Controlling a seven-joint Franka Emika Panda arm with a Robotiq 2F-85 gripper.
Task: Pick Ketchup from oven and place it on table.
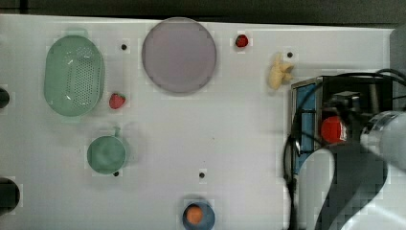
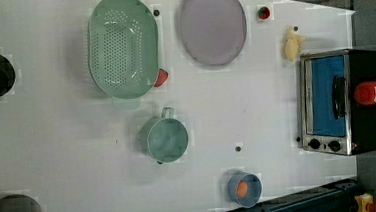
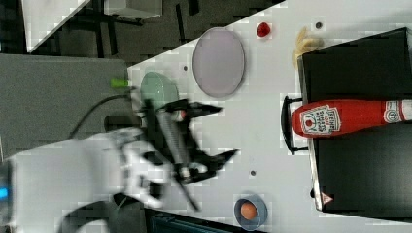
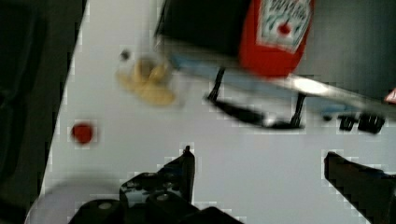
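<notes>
The Ketchup [image 3: 347, 118], its label unreadable, stands atop the oven [image 3: 359, 145] near its front edge, the gripper [image 3: 228, 131] spread wide and empty.

The Ketchup [image 3: 340, 118] bottle is red with a white and red label. The oven [image 2: 343, 101] is black with a silver front and blue glass. The table [image 1: 230, 134] is white with small dark dots. The plate [image 1: 179, 54] is grey-lilac. The strainer [image 1: 73, 75] is light green with tiny holes, and the cup [image 1: 107, 154] is green too. The small bowl [image 1: 198, 215] is blue with something orange inside. The strawberries [image 1: 117, 100] are red.
</notes>
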